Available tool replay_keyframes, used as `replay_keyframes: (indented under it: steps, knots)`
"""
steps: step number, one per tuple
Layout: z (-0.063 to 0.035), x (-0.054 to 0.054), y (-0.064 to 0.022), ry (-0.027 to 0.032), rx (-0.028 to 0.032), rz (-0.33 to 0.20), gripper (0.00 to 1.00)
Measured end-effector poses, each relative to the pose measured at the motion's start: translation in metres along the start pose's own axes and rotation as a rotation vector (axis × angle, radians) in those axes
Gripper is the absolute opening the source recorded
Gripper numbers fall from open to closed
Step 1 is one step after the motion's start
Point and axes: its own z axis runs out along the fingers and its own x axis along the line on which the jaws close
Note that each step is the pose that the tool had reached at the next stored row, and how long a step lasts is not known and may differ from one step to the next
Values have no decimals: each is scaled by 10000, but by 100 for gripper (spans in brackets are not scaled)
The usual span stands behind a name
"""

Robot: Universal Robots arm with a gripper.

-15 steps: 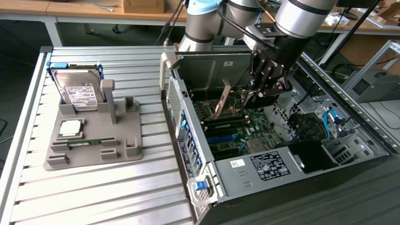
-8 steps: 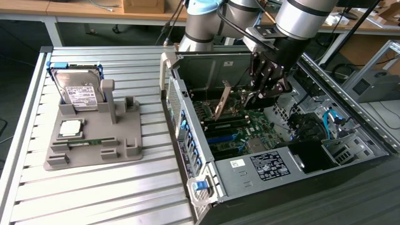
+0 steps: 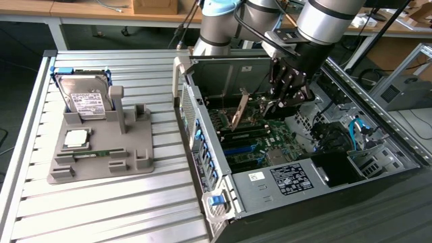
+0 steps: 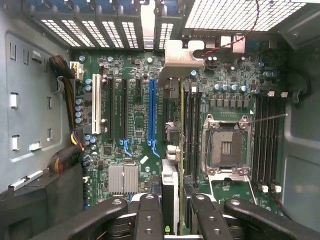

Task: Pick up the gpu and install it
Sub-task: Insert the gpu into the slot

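Over the open computer case (image 3: 378, 152), the gripper (image 4: 172, 200) pinches the gpu (image 3: 239, 112) edge-on above the green board (image 4: 135, 125). If the card tilts (its bracket sits near the rear wall), it could miss the slot (image 4: 152, 112).

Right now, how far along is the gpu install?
Picked up: the gpu is off the grey holder and held edge-on in the gripper inside the computer case. In hand: it hangs over the motherboard, beside the blue slot. Left: whether it is seated cannot be told.
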Motion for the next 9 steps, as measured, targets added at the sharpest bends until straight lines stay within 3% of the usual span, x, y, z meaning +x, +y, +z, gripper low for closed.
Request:
replay_keyframes:
  steps: [9]
  knots:
    - [26, 21, 31, 1, -1, 1, 27]
